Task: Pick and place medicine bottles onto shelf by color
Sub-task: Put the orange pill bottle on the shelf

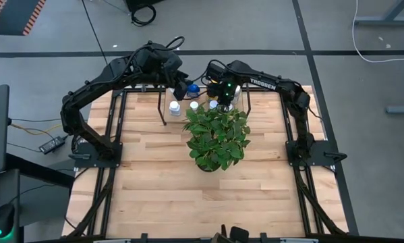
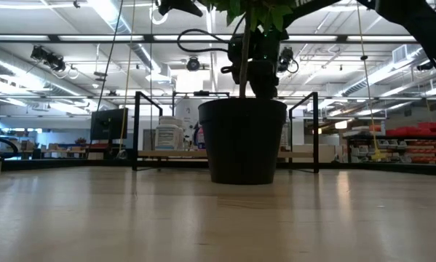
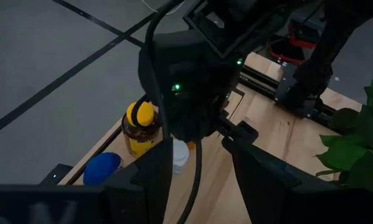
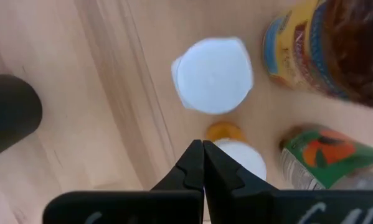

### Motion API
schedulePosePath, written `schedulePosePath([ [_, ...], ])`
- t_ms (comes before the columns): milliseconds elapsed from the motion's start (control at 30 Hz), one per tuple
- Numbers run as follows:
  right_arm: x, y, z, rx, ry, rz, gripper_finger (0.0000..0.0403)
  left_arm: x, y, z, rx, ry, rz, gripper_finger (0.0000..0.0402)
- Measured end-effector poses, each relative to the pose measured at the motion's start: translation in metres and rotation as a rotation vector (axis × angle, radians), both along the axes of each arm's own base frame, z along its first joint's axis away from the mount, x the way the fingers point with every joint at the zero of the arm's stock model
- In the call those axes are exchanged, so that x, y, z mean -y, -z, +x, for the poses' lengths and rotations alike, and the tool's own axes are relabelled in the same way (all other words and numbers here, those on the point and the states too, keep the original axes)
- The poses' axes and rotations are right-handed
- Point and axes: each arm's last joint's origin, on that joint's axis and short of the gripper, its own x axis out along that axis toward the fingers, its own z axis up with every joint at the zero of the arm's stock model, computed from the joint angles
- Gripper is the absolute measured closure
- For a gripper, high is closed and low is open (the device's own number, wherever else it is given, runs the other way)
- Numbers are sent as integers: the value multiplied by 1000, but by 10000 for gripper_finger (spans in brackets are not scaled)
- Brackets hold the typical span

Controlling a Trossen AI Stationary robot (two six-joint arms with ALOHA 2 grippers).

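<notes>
Several medicine bottles stand at the table's far edge behind the potted plant (image 1: 216,135). Three white ones (image 1: 194,106) and a blue one (image 1: 193,88) show in the high view. The left wrist view shows an amber bottle with a yellow cap (image 3: 141,127) and the blue cap (image 3: 102,168). My right gripper (image 4: 203,152) is shut and points down over white caps (image 4: 213,74); it holds nothing. My left gripper (image 3: 202,186) is open and empty, just left of the blue bottle (image 1: 182,90). The black wire shelf (image 2: 136,131) stands behind the plant pot, with bottles (image 2: 170,135) on it.
The plant's leaves hang over the bottles nearest the table's middle. Its black pot (image 2: 241,138) hides the middle of the shelf in the low view. My two grippers are close together at the far edge. The bare wooden tabletop (image 1: 188,196) stretches toward the near edge.
</notes>
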Motion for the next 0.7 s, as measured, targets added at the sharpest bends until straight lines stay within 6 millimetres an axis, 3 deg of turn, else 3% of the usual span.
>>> schedulePosePath([
  [367, 3, 3, 1, -13, -20, -31, 400, 0, 0, 0, 1, -1, -1, 230],
  [700, 7, 17, 5, -53, -17, -12, 400, 0, 0, 0, 1, -1, -1, 230],
])
